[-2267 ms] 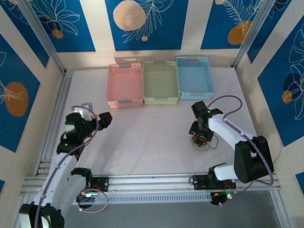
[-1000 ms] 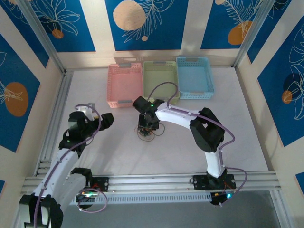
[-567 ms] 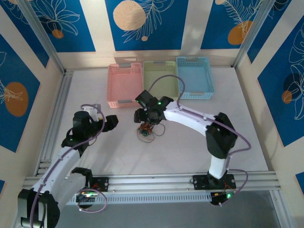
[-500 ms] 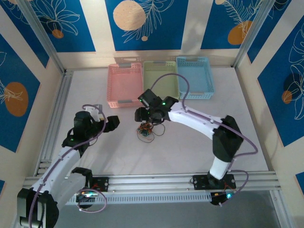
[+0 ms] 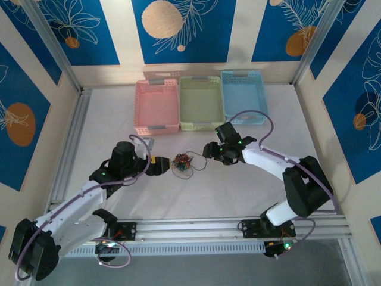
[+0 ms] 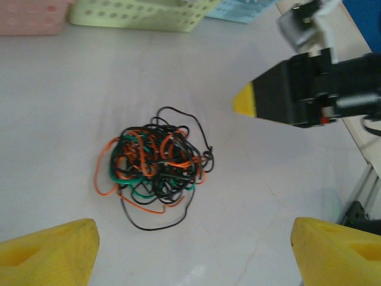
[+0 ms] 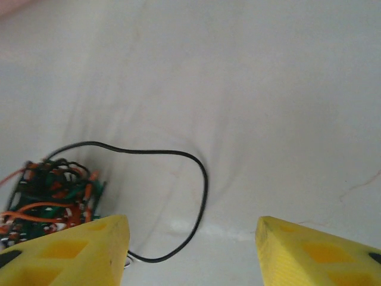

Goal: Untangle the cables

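Observation:
The cables (image 5: 183,162) lie as one knotted clump of black, orange and green wires on the white table, midway between the two arms. My left gripper (image 5: 157,167) is open just left of the clump, apart from it. In the left wrist view the cables (image 6: 156,164) sit ahead of my open left gripper (image 6: 193,253), and nothing is between its yellow fingertips. My right gripper (image 5: 209,151) is open to the right of the clump. A black loop (image 7: 199,179) from the cables (image 7: 53,193) lies on the table ahead of my right gripper (image 7: 190,241).
A pink basket (image 5: 157,107), a green basket (image 5: 202,102) and a blue basket (image 5: 243,96) stand in a row at the back. One yellow-tipped finger of the right gripper (image 6: 280,95) shows beyond the clump in the left wrist view. Metal rails run along the near edge (image 5: 190,229).
The right gripper brought the clump from the right side to the middle, let it go and drew back to the right. The left gripper moved right, up to the clump.

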Controlling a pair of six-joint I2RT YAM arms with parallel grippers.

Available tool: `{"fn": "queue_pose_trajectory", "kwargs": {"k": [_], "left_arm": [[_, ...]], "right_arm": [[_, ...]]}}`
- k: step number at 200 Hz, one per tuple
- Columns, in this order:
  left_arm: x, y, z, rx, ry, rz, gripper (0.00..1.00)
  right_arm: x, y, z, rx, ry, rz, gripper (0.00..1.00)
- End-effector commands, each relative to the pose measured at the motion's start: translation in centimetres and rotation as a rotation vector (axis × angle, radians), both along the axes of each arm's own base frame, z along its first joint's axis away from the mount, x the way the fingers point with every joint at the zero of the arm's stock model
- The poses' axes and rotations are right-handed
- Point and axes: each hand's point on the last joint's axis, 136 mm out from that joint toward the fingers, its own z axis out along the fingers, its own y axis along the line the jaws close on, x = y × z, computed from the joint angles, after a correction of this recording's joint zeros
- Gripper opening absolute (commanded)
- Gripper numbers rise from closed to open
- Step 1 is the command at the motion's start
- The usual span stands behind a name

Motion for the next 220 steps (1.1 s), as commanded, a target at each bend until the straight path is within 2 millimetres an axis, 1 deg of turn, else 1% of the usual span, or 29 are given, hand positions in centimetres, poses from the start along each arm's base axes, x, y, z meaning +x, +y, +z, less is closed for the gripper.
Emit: {"fn": "queue_pose_trajectory", "kwargs": {"k": [1, 8, 21, 35, 49, 81, 102, 118, 136, 153, 165, 174, 193, 220], "left_arm": [[0.2, -1.2, 1.1, -0.002, -0.016, -0.016, 0.84], [0.1, -1.6, 1.0, 0.001, -0.012, -0.030, 0.84], [-0.2, -2.5, 0.9, -0.004, 0.005, -0.060, 0.83], [-0.5, -3.6, 1.4, -0.068, 0.026, -0.099, 0.84], [-0.5, -4.2, 1.7, -0.102, 0.032, -0.105, 0.84], [0.3, -4.1, 0.1, -0.011, 0.054, -0.070, 0.83], [0.8, -4.7, -0.2, 0.011, 0.055, -0.073, 0.83], [1.4, -5.0, -0.9, 0.042, 0.063, -0.062, 0.82], [2.0, -5.7, -1.6, 0.057, 0.077, -0.066, 0.82], [2.5, -6.7, -2.4, 0.084, 0.095, -0.081, 0.77], [2.8, -7.3, -2.9, 0.107, 0.104, -0.087, 0.72], [3.0, -7.7, -3.0, 0.120, 0.097, -0.088, 0.71], [3.5, -7.8, -3.8, 0.164, 0.095, -0.071, 0.68], [3.9, -7.6, -4.9, 0.216, 0.105, -0.059, 0.59]], "right_arm": [[1.5, 2.3, -0.2, 0.109, -0.027, 0.048, 0.56], [1.9, 2.4, -0.5, 0.120, -0.013, 0.053, 0.55], [2.5, 2.8, -0.4, 0.155, 0.005, 0.072, 0.54], [2.9, 3.1, -0.6, 0.171, 0.023, 0.087, 0.54], [3.1, 3.4, -0.8, 0.179, 0.030, 0.102, 0.54], [3.5, 3.5, -1.1, 0.183, 0.030, 0.107, 0.56], [3.7, 3.6, -1.3, 0.189, 0.039, 0.111, 0.57], [3.7, 3.7, -1.6, 0.188, 0.047, 0.112, 0.58], [3.8, 3.6, -1.8, 0.184, 0.056, 0.106, 0.58], [3.8, 3.5, -2.1, 0.181, 0.063, 0.094, 0.58], [3.8, 3.3, -2.3, 0.181, 0.070, 0.080, 0.57], [3.8, 3.2, -2.3, 0.181, 0.071, 0.075, 0.57], [3.7, 3.2, -2.4, 0.186, 0.076, 0.074, 0.57], [3.7, 3.2, -2.5, 0.184, 0.077, 0.073, 0.57]]}}
